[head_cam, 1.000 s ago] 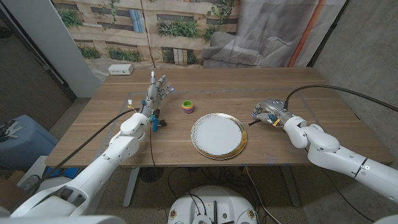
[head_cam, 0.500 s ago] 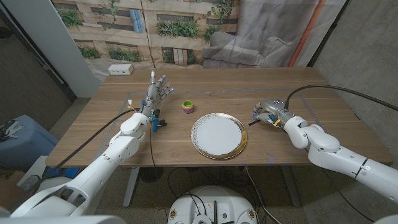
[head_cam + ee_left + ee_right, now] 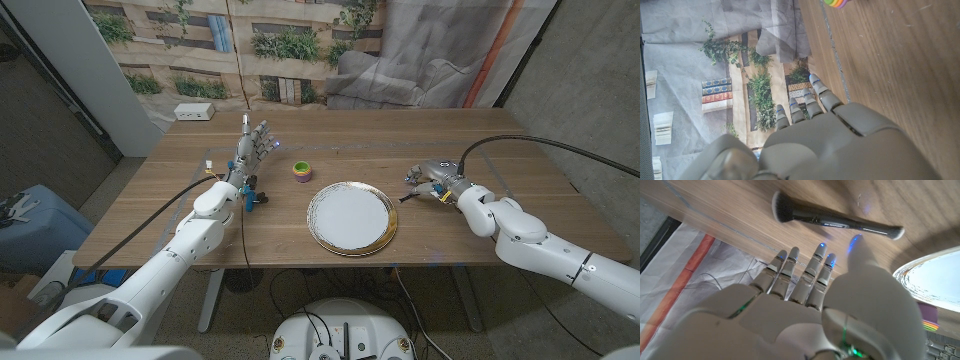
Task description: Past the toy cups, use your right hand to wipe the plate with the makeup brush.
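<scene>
We see right hand (image 3: 805, 315) empty, fingers spread — makeup brush (image 3: 835, 218) on table just past fingertips, untouched. Plate (image 3: 351, 218) thumb-side. Risk: thin handle rolls off under fingertips. Left hand (image 3: 252, 148) open, idle.

One round white gold-rimmed plate (image 3: 351, 218), one black-handled makeup brush (image 3: 832, 218), one small stack of colourful toy cups (image 3: 300, 171), one white box (image 3: 194, 112), one wooden table (image 3: 300, 240).

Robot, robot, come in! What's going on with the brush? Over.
Right robot hand open above black makeup brush, not gripping. Brush lying on wooden table. Left robot hand open. White gold-rimmed plate unwiped. Nothing in the way.
</scene>
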`<state>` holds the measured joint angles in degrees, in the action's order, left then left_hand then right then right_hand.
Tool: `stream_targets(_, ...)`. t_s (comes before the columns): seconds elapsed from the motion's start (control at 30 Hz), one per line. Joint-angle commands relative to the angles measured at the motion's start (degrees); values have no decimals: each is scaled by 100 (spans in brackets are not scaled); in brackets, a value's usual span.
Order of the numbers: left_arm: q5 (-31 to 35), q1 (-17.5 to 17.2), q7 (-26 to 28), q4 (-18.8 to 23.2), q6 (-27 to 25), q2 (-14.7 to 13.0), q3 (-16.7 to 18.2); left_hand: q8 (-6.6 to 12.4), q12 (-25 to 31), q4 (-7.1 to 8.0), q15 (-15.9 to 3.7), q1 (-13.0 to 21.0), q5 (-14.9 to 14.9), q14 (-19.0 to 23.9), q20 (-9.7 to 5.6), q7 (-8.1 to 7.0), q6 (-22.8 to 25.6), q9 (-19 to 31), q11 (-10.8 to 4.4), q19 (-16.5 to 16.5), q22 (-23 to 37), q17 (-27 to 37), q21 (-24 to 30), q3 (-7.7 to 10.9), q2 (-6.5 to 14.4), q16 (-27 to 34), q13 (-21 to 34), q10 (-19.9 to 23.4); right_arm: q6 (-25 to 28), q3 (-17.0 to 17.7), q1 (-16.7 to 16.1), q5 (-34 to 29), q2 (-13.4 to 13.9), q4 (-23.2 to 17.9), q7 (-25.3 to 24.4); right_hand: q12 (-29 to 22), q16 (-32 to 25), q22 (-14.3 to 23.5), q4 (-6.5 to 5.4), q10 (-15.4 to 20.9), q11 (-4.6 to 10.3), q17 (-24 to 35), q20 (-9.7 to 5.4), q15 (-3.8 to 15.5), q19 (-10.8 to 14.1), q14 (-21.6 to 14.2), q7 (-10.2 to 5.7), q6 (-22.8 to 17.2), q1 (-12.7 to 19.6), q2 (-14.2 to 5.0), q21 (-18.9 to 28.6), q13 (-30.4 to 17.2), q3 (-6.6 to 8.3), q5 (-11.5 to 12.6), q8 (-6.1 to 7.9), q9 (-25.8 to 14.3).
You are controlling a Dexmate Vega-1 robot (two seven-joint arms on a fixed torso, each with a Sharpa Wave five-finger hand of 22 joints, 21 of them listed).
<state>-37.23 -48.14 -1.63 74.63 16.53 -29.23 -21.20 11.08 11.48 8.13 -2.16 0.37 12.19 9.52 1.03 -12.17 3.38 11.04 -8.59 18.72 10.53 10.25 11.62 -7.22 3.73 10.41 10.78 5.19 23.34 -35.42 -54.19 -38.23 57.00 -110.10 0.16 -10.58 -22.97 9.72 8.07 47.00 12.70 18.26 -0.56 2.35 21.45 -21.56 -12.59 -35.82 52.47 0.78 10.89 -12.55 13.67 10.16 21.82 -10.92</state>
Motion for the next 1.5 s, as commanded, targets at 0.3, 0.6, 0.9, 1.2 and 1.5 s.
stream_targets(0.3,-2,-6,1,9,-2,-6,2,21,39,39,-77,-7,22,39,2,-48,-12,14,-35,44,26,10,37,-9,84,17,16,15,94,249,-218,486,-165,-99,-404,18,244,16,-91,-775,-19,-60,45,783,-91,361,-5,455,-645,6,15,56,-168,25,-408,-8)
stream_targets(0.6,-3,-5,0,7,-2,-6,3,21,43,39,-78,-7,21,42,3,-48,-12,14,-46,47,26,10,39,-10,84,19,16,25,-343,584,-433,1331,-469,133,-1131,18,405,12,-142,-1179,-46,-116,123,550,-323,631,-5,675,-975,-57,-22,74,-202,18,-608,-13)
stream_targets(0.9,-1,-2,-2,0,1,-3,2,22,44,39,-79,-7,21,43,0,-48,-11,14,-44,47,26,10,39,-10,84,19,16,27,-698,805,-473,1965,-749,366,-1652,15,466,8,-217,-1348,-132,-154,109,458,-344,728,-2,733,-1226,-134,-8,79,-231,43,-691,-15)
stream_targets(1.2,-3,-6,-3,4,1,-6,3,22,42,39,-77,-7,21,41,4,-48,-11,14,-28,41,26,10,36,-10,83,18,16,22,-982,926,-375,2548,-853,544,-1690,8,526,5,-261,-1464,-208,-198,72,377,-326,814,38,884,-1435,-168,3,91,-267,62,-811,-6)
stream_targets(1.5,2,-12,19,35,-15,-7,0,21,41,39,-76,-7,21,50,2,-48,-11,14,-46,42,26,10,37,-10,83,21,16,21,-1483,996,-214,3103,-986,917,-1679,19,588,0,-311,-1606,-376,-237,41,287,-304,907,124,1005,-1637,-209,6,104,-303,79,-909,3)
